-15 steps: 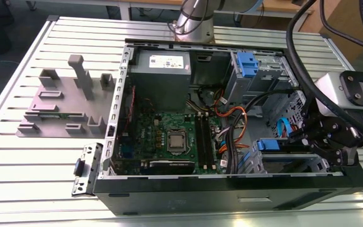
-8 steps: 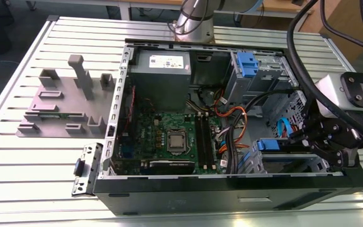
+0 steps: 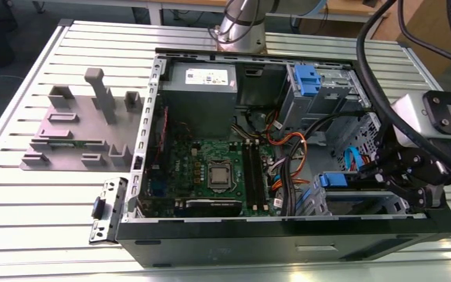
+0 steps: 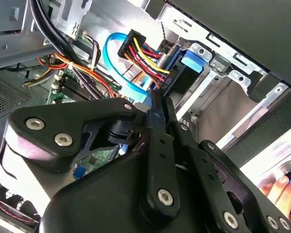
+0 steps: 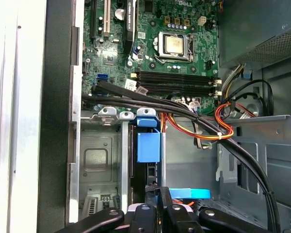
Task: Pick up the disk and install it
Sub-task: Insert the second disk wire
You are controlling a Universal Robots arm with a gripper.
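The disk stands on edge in the lower drive bay of the open computer case (image 3: 288, 232). Its blue caddy handle (image 3: 333, 179) sticks out of the bay's metal rails. In both wrist views the same blue handle (image 5: 148, 145) (image 4: 194, 60) sits on top of the dark slot. My gripper (image 3: 389, 175) hangs just beside the bay, at the exterior view's right. Its black fingers are nearly shut with something thin between them, and in both wrist views the gripper (image 4: 156, 103) (image 5: 161, 193) points at the disk's cable end without touching the handle.
A second blue-handled caddy (image 3: 308, 79) sits in the upper bay, next to the grey power supply (image 3: 200, 88). Bundled cables (image 5: 203, 121) and a blue data cable (image 4: 117, 63) cross beside the bay. A grey fixture (image 3: 84, 120) lies outside the case. A hand (image 4: 279, 187) shows nearby.
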